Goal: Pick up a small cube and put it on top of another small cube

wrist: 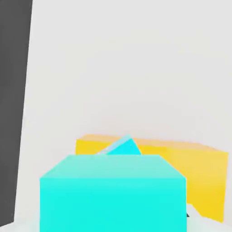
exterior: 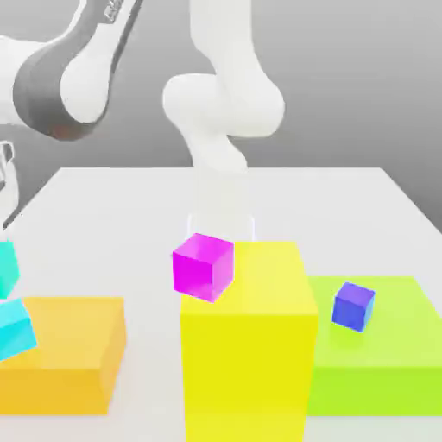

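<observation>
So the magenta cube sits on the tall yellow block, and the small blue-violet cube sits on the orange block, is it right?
Not quite. In the exterior view the blue-violet cube sits on the lime-green block, not the orange one. The magenta cube is on the tall yellow block, as you say.

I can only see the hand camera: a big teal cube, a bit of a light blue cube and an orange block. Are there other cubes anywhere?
Observer: Yes, a magenta cube sits on a tall yellow block.
Operator: Any more?
Observer: A blue-violet cube rests on a low green block.
Operator: Is my teal one higher than the light blue one?
Observer: Yes, the teal cube is right above the sky-cyan cube, which lies on the orange block.
</observation>
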Controlling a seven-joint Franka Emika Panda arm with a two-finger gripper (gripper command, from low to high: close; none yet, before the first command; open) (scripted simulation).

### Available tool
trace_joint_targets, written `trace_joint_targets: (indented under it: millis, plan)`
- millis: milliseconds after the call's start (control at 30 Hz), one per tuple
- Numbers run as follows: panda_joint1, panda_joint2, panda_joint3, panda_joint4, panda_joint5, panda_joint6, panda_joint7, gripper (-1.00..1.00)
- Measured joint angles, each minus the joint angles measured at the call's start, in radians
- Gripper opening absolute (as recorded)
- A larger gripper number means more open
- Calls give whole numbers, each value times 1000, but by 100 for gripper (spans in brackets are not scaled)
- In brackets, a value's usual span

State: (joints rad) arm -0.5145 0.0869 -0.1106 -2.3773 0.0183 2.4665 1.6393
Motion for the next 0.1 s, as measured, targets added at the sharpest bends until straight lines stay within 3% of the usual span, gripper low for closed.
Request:
trace_joint_targets:
  millis: [100]
  plan:
    - [0,0,0,0,0,0,0,100]
